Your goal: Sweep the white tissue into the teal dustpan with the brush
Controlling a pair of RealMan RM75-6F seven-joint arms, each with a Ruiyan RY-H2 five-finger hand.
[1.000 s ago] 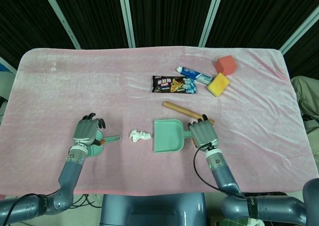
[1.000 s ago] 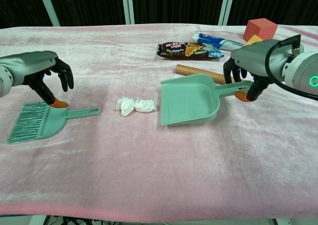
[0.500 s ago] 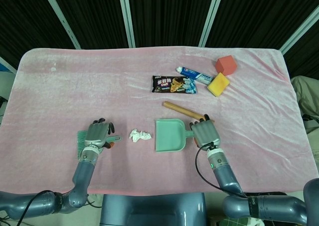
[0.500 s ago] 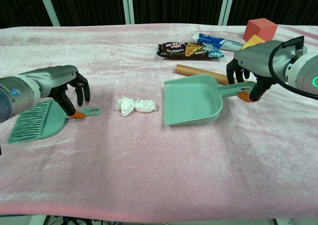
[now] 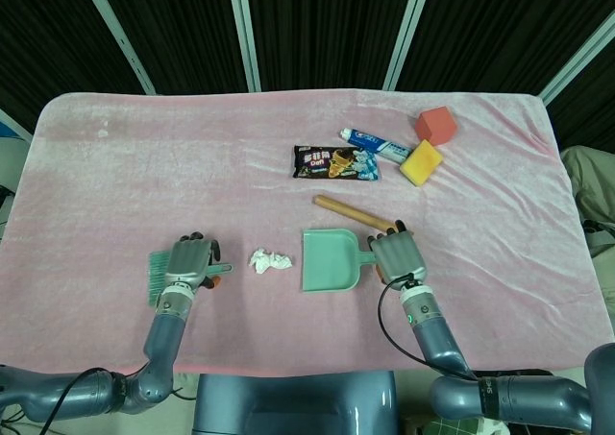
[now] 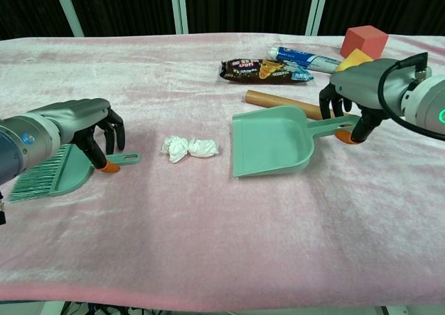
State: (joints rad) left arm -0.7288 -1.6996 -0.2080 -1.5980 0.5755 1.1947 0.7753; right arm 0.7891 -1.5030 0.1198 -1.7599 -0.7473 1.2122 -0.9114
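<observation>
The teal dustpan (image 6: 272, 144) lies flat on the pink desk (image 6: 222, 245) with its open mouth towards the white tissue (image 6: 189, 147), and the right hand (image 6: 351, 92) curls its fingers around the handle, seemingly to steady it as a target. The brush (image 6: 59, 172) lies on the tissue's far side, long axis across the desk, bristles outward, handle tip towards the tissue. The left hand (image 6: 83, 124) arches over the handle, fingers curled down; whether they grip is unclear.
</observation>
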